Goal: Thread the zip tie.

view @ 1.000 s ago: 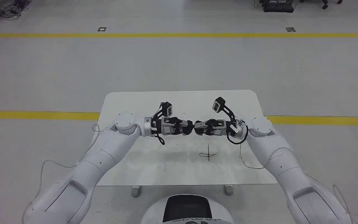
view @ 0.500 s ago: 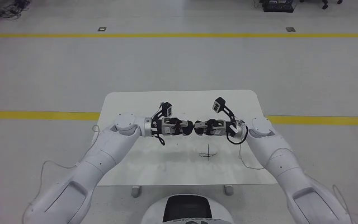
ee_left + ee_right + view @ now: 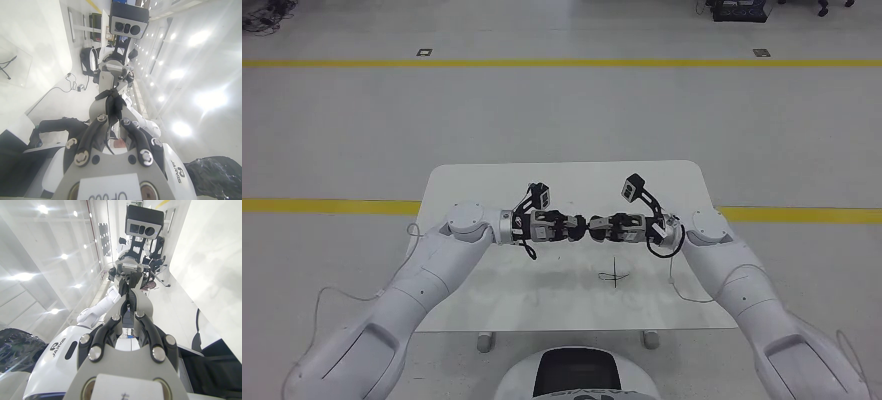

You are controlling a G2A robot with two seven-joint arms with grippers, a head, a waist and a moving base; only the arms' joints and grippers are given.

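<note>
The left gripper (image 3: 114, 100) hangs above the middle of the white rectangular worktop (image 3: 462, 190), its arm stretched in from the left side. Its jaws are drawn narrow, with the dark pads almost together. A thin black plastic zip tie (image 3: 108, 132) runs as a fine strand out from between them and back toward the wrist. The tips point straight at the right gripper (image 3: 129, 292), which faces the other way at the same height, so the two meet nose to nose over the worktop's centre. The right jaws are also drawn narrow, with only a dark slit between the pads. I cannot tell whether the tie lies in that slit. To the right of the meeting point, nearer the robot, a few loose crossed black ties (image 3: 613, 275) lie flat on the worktop, well apart from both grippers.
</note>
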